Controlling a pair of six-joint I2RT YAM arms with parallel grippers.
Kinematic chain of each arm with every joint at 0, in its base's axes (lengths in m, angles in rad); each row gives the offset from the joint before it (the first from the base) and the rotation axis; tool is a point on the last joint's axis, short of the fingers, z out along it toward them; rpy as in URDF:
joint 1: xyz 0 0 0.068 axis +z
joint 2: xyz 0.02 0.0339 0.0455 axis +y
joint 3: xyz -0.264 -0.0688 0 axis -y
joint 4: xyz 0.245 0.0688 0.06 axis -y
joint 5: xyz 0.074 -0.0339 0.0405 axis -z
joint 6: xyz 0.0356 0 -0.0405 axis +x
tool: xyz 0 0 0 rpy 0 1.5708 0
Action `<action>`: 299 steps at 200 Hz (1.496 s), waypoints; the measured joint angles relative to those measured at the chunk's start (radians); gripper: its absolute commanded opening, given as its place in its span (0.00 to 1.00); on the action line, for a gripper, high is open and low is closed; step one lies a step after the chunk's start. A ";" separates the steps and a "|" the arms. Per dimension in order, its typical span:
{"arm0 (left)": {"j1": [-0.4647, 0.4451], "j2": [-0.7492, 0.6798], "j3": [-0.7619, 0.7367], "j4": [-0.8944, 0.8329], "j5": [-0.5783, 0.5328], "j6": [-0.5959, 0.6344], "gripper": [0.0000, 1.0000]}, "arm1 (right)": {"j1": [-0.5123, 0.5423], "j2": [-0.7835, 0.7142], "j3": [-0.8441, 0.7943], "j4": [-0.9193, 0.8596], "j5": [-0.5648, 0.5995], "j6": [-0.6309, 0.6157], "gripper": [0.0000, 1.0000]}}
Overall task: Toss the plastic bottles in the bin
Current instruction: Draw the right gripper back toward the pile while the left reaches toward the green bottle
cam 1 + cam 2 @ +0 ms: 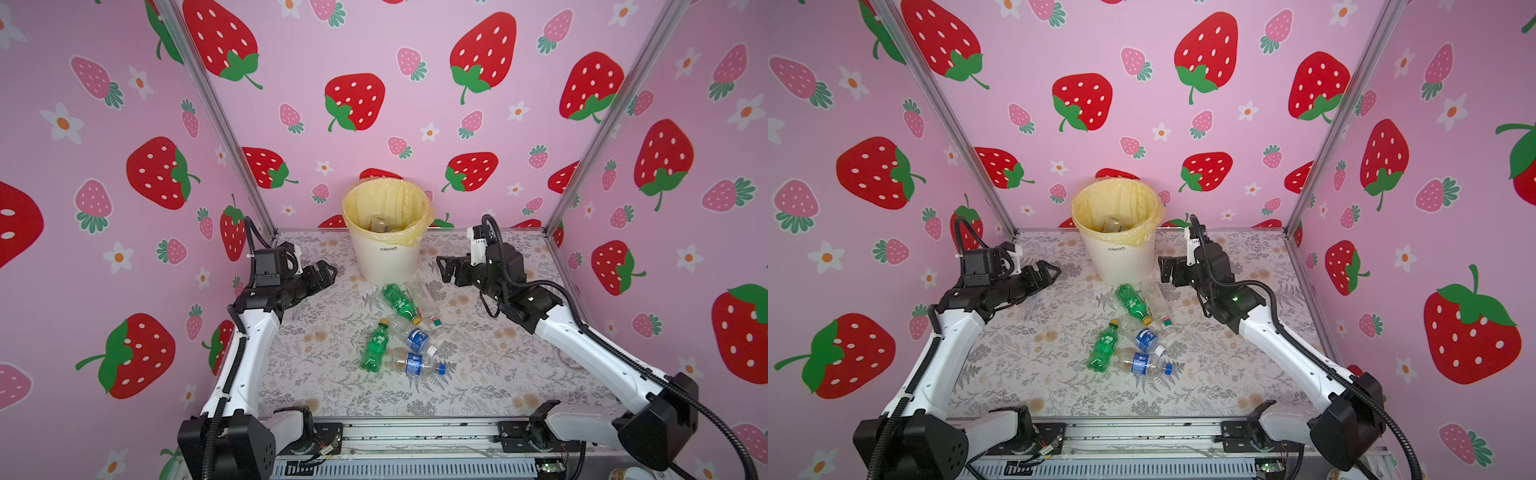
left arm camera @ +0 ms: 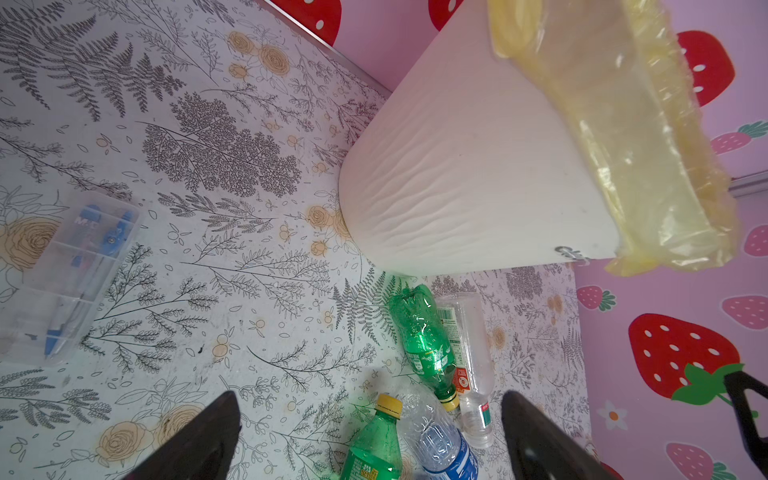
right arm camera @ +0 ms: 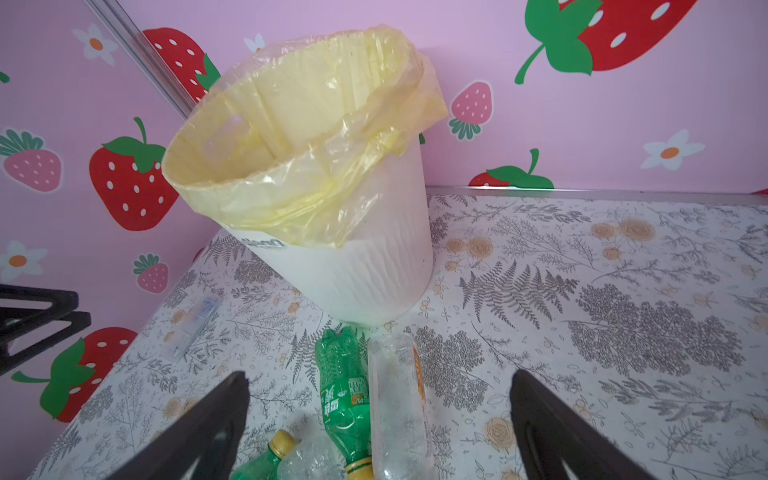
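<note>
The bin (image 1: 388, 257), white with a yellow liner, stands at the back middle of the table in both top views (image 1: 1119, 259). Something clear lies inside it (image 1: 380, 224). Several plastic bottles lie on the table in front of it: a green one (image 1: 401, 303) beside a clear one (image 1: 428, 305), another green one (image 1: 374, 347), and two clear ones with blue labels (image 1: 411, 336) (image 1: 419, 365). My left gripper (image 1: 328, 272) (image 2: 370, 399) hovers open to the left of the bin. To the bin's right my right gripper (image 1: 442, 266) (image 3: 380, 376) is open too. Both hold nothing.
A clear plastic case with blue tools (image 2: 66, 274) lies on the table under my left arm (image 3: 193, 322). Pink strawberry walls with metal corner posts (image 1: 232, 137) close in the table at the back and on both sides.
</note>
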 measured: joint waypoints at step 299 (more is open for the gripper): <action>-0.426 -0.258 -0.306 -0.082 -0.178 -0.120 0.99 | 0.000 -0.355 -0.444 -0.061 -0.036 0.099 0.99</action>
